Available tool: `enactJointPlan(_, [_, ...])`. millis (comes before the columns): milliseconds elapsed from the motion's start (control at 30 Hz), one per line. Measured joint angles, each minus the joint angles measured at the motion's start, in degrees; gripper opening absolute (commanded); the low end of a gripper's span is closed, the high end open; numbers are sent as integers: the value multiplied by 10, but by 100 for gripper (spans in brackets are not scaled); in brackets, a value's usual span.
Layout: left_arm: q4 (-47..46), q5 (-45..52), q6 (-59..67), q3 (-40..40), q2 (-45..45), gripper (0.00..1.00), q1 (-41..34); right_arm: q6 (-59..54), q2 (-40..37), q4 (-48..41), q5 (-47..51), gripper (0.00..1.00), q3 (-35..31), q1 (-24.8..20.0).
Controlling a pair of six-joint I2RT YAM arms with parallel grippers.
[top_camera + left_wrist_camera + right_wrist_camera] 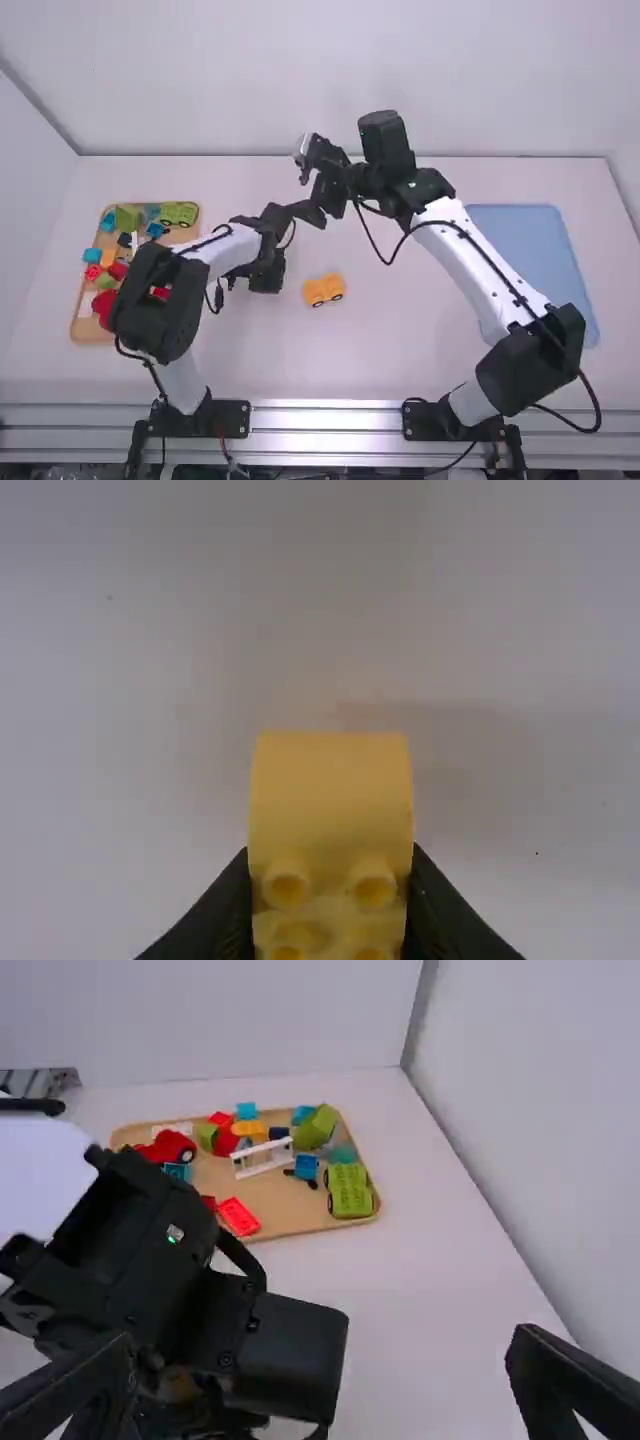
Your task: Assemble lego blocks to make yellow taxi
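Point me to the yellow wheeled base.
In the high view, the yellow wheeled base sits on the table near the middle, between the wooden tray at left and the blue tray.

High view looks down on the tray (90, 337), right wrist view sideways.

Robotics lab: two cabled arms (462, 240), metal rail (325, 420), white table (400, 355), plain walls (250, 80)

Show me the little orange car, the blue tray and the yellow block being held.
Orange car (324, 290): high view, middle of its body.
Blue tray (530, 238): high view, its bare surface.
Yellow block (330, 790): left wrist view, its smooth part.
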Motion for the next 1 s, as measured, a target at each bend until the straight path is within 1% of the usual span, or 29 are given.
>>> enactJointPlan(133, [6,7,-15,0,7,2,0,0,0,0,0,99,0,-12])
enactJointPlan(167, [6,9,-18,0,7,6,0,-1,0,0,0,99,0,-15])
enactJointPlan(200, [6,9,-20,0,7,24,0,0,0,0,0,99,0,-17])
enactJointPlan(233, [6,10,-20,0,7,26,0,-1,0,0,0,99,0,-19])
enactJointPlan(267, [6,10,-20,0,7,78,0,0,0,0,0,99,0,-20])
enactJointPlan(300, [6,12,-21,0,7,99,0,-2,0,0,0,99,0,-21])
enactJointPlan(567, [-1,14,-25,0,7,99,5,-2,0,0,0,99,0,-21])
enactJointPlan(633, [-24,14,-24,3,7,99,9,-2,0,0,0,99,0,-21])
enactJointPlan(700, [-73,14,-5,16,7,99,20,-1,0,0,0,99,0,-21])
enactJointPlan(767, [-134,14,48,52,2,100,39,-1,0,0,0,99,0,-22])
enactJointPlan(800, [-149,14,67,64,-2,90,44,-1,0,0,0,99,0,-23])
enactJointPlan(833, [-169,12,91,82,-7,77,52,1,0,0,0,99,0,-24])
enactJointPlan(867, [-196,3,141,112,-20,73,66,0,0,0,0,99,0,-26])
enactJointPlan(900, [-209,-2,164,127,-27,73,72,0,0,-1,0,99,0,-28])
enactJointPlan(933, [-233,-14,210,158,-37,70,84,2,0,-3,0,99,0,-31])
enactJointPlan(967, [-253,-29,263,190,-48,57,97,2,0,-9,0,99,0,-34])
enactJointPlan(1000, [-261,-40,307,212,-54,67,107,2,0,-12,0,99,0,-35])
